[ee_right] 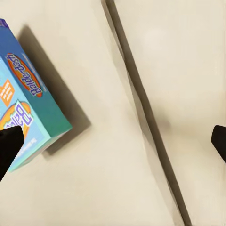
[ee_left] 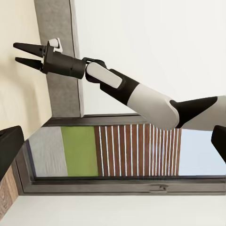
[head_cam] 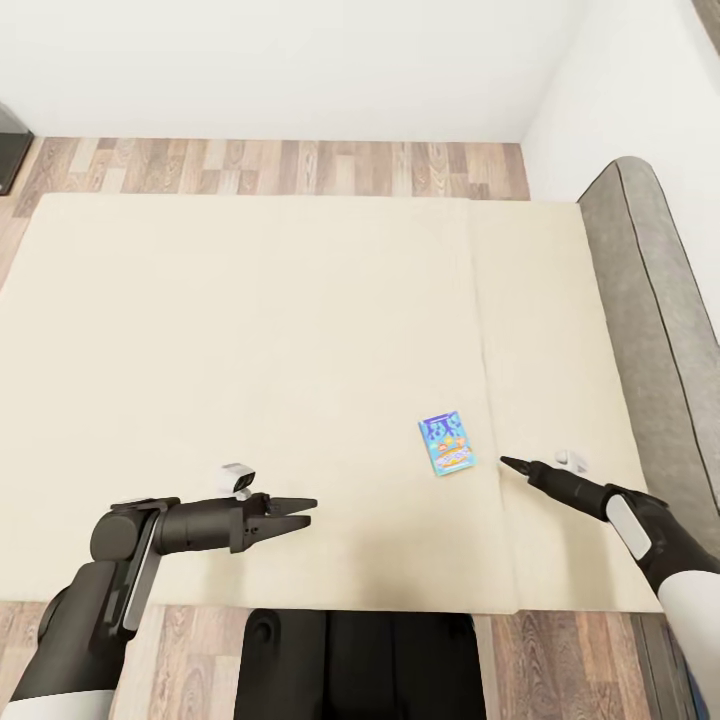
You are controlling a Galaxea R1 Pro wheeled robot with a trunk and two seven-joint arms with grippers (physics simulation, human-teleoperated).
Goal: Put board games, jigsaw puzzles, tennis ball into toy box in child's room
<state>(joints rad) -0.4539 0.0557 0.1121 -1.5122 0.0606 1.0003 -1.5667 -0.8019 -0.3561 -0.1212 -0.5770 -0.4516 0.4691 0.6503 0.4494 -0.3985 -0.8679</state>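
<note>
The small blue board game (head_cam: pixel 447 443) lay flat on the bed (head_cam: pixel 250 340), toward five o'clock of the mattress in the head view, just left of the seam (head_cam: pixel 480 400) between the two panels; its lettering was too small to read there; in the right wrist view the box (ee_right: pixel 26 117) was cut off at the frame edge, with lettering on orange showing; the seam (ee_right: pixel 141 108) ran beside it. The right gripper (head_cam: pixel 512 465) hovered at three o'clock of the box, apart from it; the head view could not settle its jaws, but the left wrist view showed the right gripper (ee_left: pixel 19 53) spread, holding nothing. The left gripper (head_cam: pixel 300 512) hung at eight o'clock of the box, well apart, jaws spread and empty. A grey headboard (head_cam: pixel 650 320) edged the bed at three o'clock.
</note>
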